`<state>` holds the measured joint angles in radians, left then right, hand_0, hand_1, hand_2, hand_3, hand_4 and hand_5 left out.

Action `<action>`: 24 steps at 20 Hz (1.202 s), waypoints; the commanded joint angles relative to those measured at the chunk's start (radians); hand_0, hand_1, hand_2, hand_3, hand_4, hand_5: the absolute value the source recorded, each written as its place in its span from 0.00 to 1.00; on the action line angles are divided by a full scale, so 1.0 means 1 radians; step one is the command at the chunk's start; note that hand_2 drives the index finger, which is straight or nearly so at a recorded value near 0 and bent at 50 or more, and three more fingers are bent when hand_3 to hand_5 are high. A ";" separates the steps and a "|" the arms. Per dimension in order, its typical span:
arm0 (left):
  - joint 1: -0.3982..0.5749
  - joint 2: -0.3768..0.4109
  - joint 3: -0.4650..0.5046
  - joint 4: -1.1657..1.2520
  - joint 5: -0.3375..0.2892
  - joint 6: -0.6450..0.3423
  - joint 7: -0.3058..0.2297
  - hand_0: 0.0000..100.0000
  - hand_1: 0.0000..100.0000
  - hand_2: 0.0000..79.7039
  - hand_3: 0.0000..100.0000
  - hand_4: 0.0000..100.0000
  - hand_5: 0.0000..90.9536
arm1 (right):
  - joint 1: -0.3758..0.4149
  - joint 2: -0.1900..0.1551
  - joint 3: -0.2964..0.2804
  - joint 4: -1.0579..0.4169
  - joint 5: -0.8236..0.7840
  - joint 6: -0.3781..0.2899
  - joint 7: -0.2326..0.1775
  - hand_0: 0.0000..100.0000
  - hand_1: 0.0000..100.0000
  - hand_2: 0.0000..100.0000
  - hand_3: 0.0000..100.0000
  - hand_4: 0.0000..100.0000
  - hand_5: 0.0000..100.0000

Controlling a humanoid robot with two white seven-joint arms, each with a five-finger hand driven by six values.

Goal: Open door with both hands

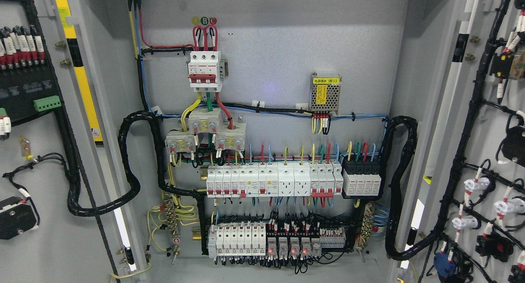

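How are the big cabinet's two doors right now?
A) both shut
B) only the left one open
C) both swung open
C: the left door and the right door both stand swung out to the sides, so the breakers and wiring on the back panel show. No robot hands appear.
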<state>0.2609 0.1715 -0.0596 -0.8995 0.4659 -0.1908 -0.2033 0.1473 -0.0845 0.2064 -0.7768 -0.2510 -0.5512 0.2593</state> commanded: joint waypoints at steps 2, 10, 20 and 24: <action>-0.045 -0.095 -0.066 0.705 -0.013 0.007 -0.008 0.12 0.56 0.00 0.00 0.00 0.00 | -0.018 0.060 0.022 0.606 0.004 0.186 -0.006 0.00 0.50 0.04 0.00 0.00 0.00; -0.046 -0.110 -0.072 0.717 -0.113 0.146 -0.025 0.12 0.56 0.00 0.00 0.00 0.00 | -0.028 0.051 -0.002 0.656 0.004 0.491 -0.140 0.00 0.50 0.04 0.00 0.00 0.00; -0.069 -0.104 -0.071 0.728 -0.174 0.143 -0.016 0.12 0.56 0.00 0.00 0.00 0.00 | -0.083 0.048 -0.002 0.676 0.006 0.548 -0.173 0.00 0.50 0.04 0.00 0.00 0.00; -0.088 -0.102 -0.071 0.728 -0.174 0.142 -0.001 0.12 0.56 0.00 0.00 0.00 0.00 | -0.083 0.054 0.005 0.671 0.007 0.548 -0.173 0.00 0.50 0.04 0.00 0.00 0.00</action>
<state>0.1922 0.0765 -0.1227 -0.2584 0.3032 -0.0480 -0.2173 0.0732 -0.0259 0.2060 -0.1860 -0.2455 -0.0046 0.0877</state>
